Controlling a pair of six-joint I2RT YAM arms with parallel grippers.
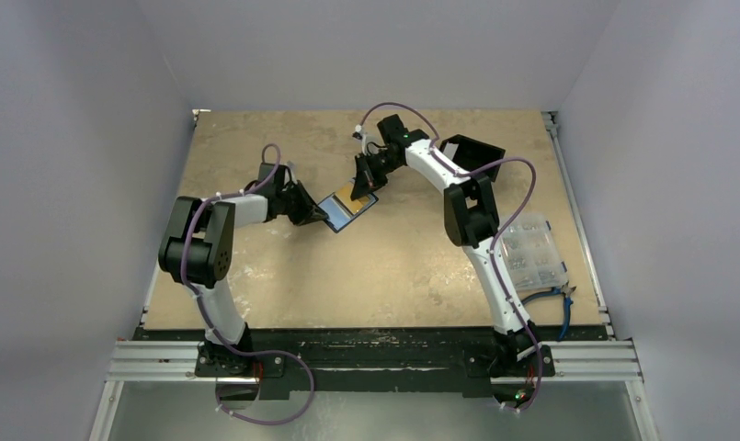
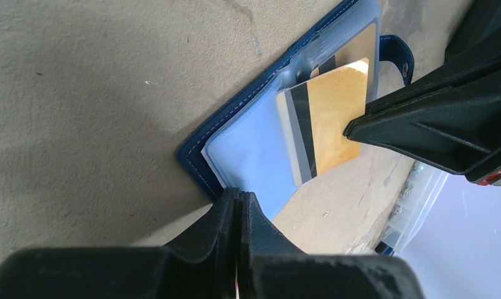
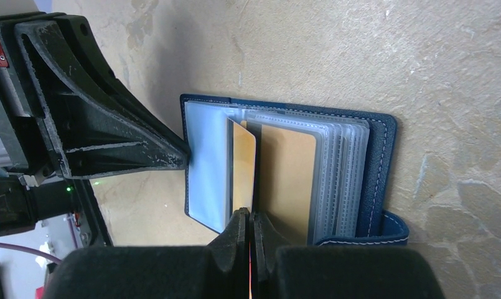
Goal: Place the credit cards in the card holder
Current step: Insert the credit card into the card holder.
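The card holder (image 1: 347, 209) lies open on the bench (image 1: 256, 276). The left claw (image 2: 238, 200) pinches a clear sleeve (image 2: 248, 156), and the right claw (image 3: 248, 219) is clamped on a gold card (image 2: 335, 118). Left wrist cam shows its black stripe (image 2: 304, 134); right wrist shows a second card (image 3: 288, 174) tucked inside.

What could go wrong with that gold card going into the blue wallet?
The right gripper pinches the gold card by one edge only, so it might twist or slip. The clear sleeves lie stacked close together; the card could slide between them instead of into a pocket. The left gripper holds just the edge of the card holder, so a push might shift it.
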